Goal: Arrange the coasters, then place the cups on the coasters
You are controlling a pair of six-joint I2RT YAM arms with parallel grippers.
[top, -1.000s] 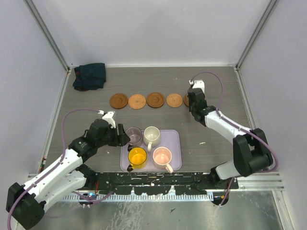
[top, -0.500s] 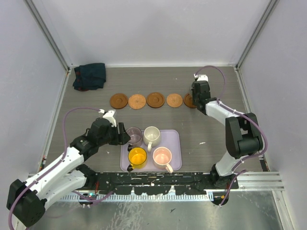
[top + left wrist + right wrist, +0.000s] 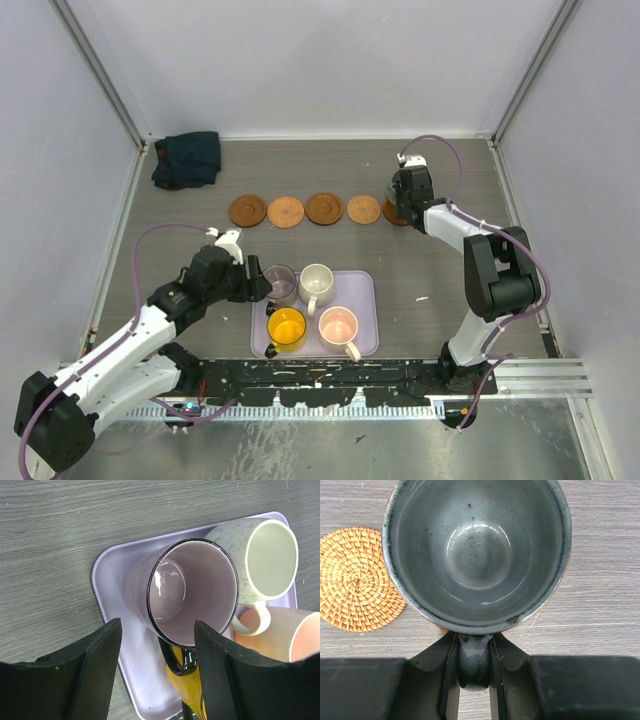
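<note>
In the overhead view, four coasters (image 3: 286, 211) lie in a row across the upper middle of the desk (image 3: 420, 270), close together but apart. A fifth coaster (image 3: 392, 214) sits at the right end of the row, mostly hidden under the right claw (image 3: 405, 195).

The right claw pinches the handle of the grey-green cup (image 3: 477, 545), one finger pressed on each side. In the right wrist view the cup stands upright with its empty bowl open to the camera. Thin brown slivers of the fifth coaster show past its lower rim. Whether the cup rests on that coaster or hangs just above it cannot be told. An orange woven coaster (image 3: 357, 580) lies just beside the cup at the left of that frame.

Lower down in the overhead view, a lavender tray (image 3: 368, 290) holds four cups: the purple cup (image 3: 279, 284) at upper left, the cream cup (image 3: 316, 283) at upper right, the yellow cup (image 3: 286, 327) at lower left and the pink cup (image 3: 338, 325) at lower right.

The left claw (image 3: 156, 630) is spread, its fingers (image 3: 95, 665) just short of the purple cup, which stands on the tray. A strip of tray shows between one finger and the cup's wall.

A dark cloth (image 3: 187, 158) lies bunched at the upper left corner of the desk.
</note>
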